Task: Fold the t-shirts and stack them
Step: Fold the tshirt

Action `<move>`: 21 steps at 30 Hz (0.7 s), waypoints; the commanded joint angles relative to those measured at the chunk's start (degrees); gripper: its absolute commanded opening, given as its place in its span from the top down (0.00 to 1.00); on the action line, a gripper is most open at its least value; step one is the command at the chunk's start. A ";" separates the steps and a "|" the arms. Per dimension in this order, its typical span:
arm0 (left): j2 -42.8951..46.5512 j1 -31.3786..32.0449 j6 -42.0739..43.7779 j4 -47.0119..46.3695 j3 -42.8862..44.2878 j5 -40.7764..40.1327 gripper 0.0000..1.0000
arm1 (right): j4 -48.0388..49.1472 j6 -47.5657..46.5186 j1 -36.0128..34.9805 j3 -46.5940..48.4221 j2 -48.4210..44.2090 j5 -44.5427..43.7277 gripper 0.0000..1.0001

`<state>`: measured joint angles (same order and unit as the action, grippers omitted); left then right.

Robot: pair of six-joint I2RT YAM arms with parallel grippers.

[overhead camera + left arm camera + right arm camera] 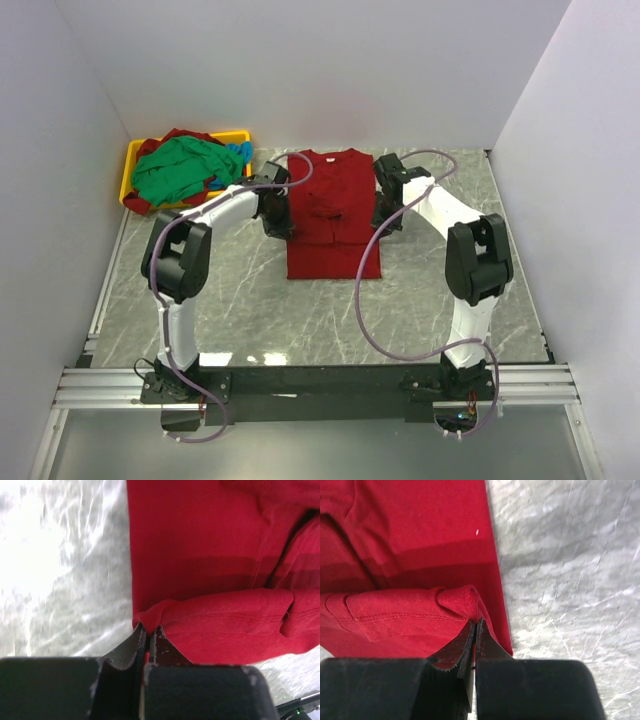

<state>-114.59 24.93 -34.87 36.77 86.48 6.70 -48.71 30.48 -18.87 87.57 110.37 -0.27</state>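
Note:
A deep red t-shirt lies in the middle of the table, folded narrow, with its neck at the far end. My left gripper is at the shirt's left edge and is shut on a pinch of its red cloth. On the opposite edge my right gripper is shut on a bunched corner of the same shirt. Both pinched corners are raised over the flat body of the shirt. More t-shirts, a green one with red and blue ones under it, are heaped at the back left.
A yellow plastic tray holds the heap of shirts at the back left corner, close to the left wall. White walls close the table at the left, back and right. A purple cable loops from the right arm over the marble surface.

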 commanded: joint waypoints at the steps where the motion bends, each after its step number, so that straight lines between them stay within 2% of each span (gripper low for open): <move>1: -1.69 -1.02 2.27 1.46 3.87 0.77 1.00 | -2.26 -1.91 1.38 4.53 1.86 0.09 1.00; 6: -4.24 -2.16 2.09 1.89 6.59 1.39 1.00 | -3.32 -3.06 2.09 8.83 5.56 1.23 1.00; 9: -5.47 -3.13 1.56 2.34 9.40 1.65 0.87 | -4.03 -3.32 2.70 12.26 7.40 2.38 0.99; 10: -5.73 -3.30 1.13 2.51 10.28 1.39 0.80 | -4.20 -3.32 2.96 13.40 7.84 2.82 0.96; 11: -5.82 -3.57 0.77 2.69 12.20 1.04 0.78 | -4.64 -3.41 3.14 14.72 8.37 3.17 0.94; 12: -5.91 -4.18 0.51 2.69 13.18 0.95 0.74 | -4.99 -3.50 3.58 17.87 9.59 3.96 0.86; 13: -6.26 -4.45 -0.01 2.78 14.24 0.86 0.67 | -5.52 -3.50 3.84 19.73 10.30 4.49 0.82; 15: -6.88 -5.24 -0.54 3.04 17.22 0.77 0.58 | -6.57 -3.06 4.80 24.81 11.97 6.41 0.76; 17: -7.05 -5.77 -1.07 2.95 19.24 0.95 0.56 | -6.32 -2.27 5.69 27.12 12.50 8.17 0.73; 18: -7.06 -5.94 -1.25 2.87 19.69 0.77 0.55 | -5.96 -2.09 6.04 28.08 12.42 9.40 0.68; 21: -6.01 -5.94 -1.60 2.16 19.43 0.77 0.53 | -4.65 -1.83 7.27 27.22 11.28 10.73 0.62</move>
<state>-121.49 18.74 -35.68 39.40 104.53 7.68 -53.67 28.42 -12.82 113.40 123.11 7.64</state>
